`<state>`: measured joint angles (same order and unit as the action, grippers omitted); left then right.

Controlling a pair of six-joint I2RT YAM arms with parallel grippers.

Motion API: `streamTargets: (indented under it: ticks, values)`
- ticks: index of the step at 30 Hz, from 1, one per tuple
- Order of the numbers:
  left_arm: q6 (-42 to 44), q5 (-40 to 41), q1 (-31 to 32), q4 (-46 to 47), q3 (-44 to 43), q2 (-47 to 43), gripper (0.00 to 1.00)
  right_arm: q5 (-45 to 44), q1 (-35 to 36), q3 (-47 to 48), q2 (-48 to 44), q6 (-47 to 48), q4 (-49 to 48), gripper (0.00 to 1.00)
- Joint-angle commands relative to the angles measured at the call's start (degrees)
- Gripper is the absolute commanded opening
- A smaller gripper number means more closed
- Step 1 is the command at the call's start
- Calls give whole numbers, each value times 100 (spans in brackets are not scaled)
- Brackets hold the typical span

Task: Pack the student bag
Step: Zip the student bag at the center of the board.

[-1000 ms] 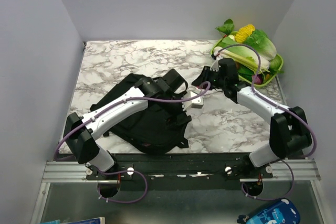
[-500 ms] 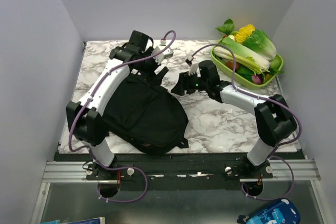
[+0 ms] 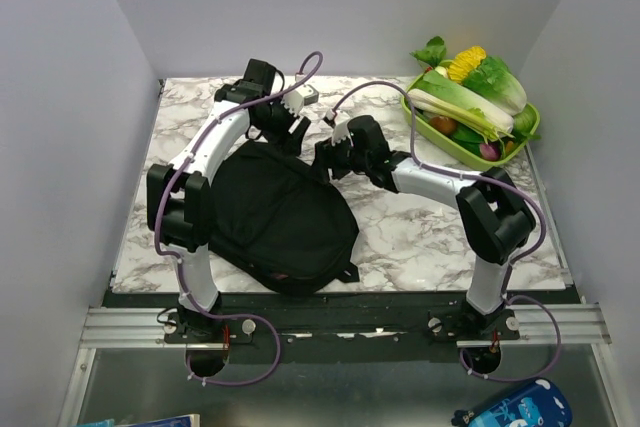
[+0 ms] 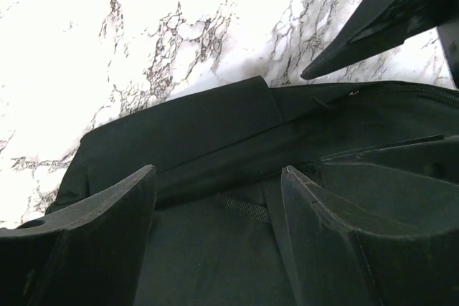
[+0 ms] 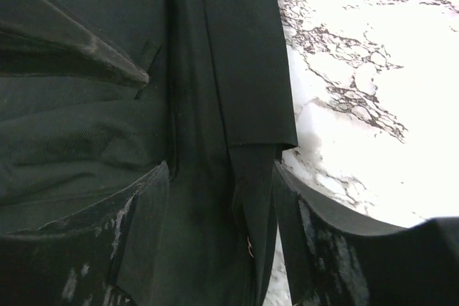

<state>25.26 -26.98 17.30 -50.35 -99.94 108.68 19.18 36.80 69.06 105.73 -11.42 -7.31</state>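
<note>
Listing, item by item, for the overhead view unless noted.

Student bag: black soft backpack, flat on the marble table, left of centre frame. Its long axis runs from lower centre up toward upper centre-left. The upper end is the one under both arms.

Left gripper: over the bag's upper end, coming in from the upper left. In the left wrist view the left gripper has its jaws spread. Black fabric and a short webbing loop lie in the gap between them. Nothing is pinched.

Right gripper: at the bag's upper right corner, coming in from the right. In the right wrist view the right gripper has its jaws parted, astride a folded strip of the bag's fabric. Bare table shows to the right of it. Nothing is clamped.

Governing relation: the bag's upper rim lies directly below and between both pairs of jaws. Neither arm is clearly nearer. The two stand close together, so a clash is likely if both close at once.

Vegetable tray: upper right, well apart from the bag.
</note>
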Motion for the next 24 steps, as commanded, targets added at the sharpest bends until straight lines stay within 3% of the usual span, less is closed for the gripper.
streamTargets:
  ticks: [1,8,18,24]
  values:
    - [-82,-439,-174,122,-105,-40,77,-599,82,283,307,131,-34,65]
    - [-82,-694,-341,69,9,-216,77,-845,117,389,475,43,142,53]
    - [-117,-747,-350,271,352,-576,76,-802,187,284,518,-97,151,45]
    - [-179,-572,-350,350,502,-717,71,-776,232,109,457,-273,116,32]
